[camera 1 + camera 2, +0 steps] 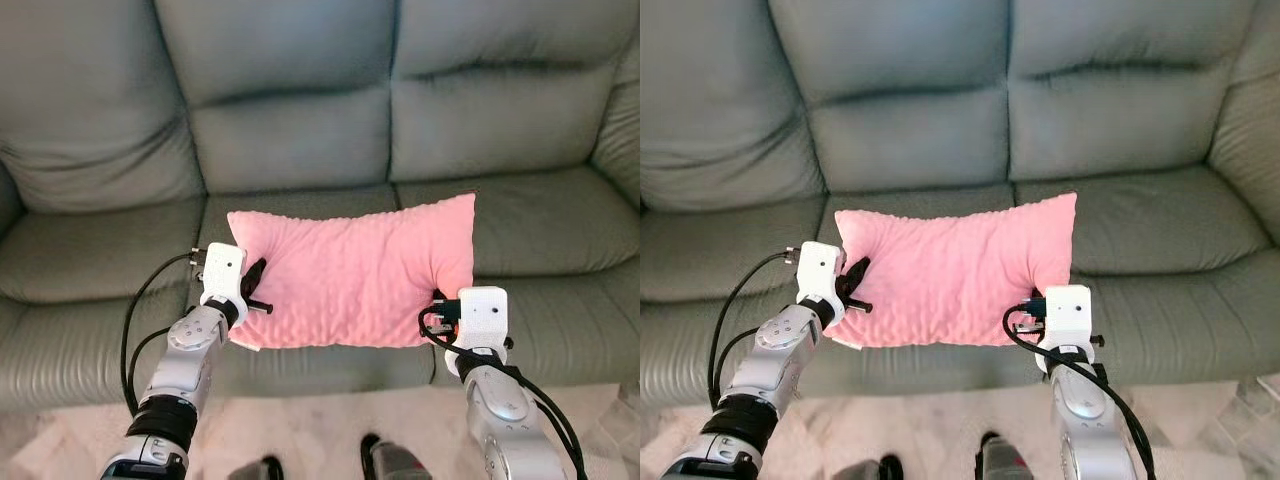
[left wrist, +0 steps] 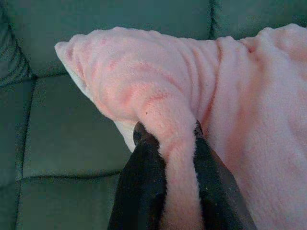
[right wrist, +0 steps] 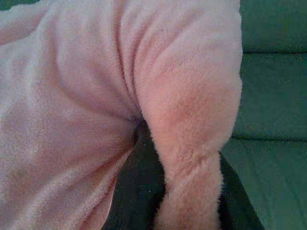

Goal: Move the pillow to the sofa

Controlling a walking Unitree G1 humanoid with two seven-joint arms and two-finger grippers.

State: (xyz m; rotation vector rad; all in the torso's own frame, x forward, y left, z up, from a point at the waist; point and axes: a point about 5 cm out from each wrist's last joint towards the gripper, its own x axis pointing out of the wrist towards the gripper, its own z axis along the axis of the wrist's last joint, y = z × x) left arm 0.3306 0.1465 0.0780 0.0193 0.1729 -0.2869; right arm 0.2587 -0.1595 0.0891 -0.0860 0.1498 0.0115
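A pink fuzzy pillow hangs between my two arms, over the front of the sofa's middle seat cushion. My left gripper is shut on the pillow's left edge; in the left wrist view its black fingers pinch a fold of pink fabric. My right gripper is shut on the pillow's lower right corner, and the right wrist view has a bunched pink fold squeezed between dark fingers.
The grey-green leather sofa spans the whole width, with back cushions behind and seat cushions left and right of the pillow. A pale rug lies at its foot, with my feet near the bottom edge.
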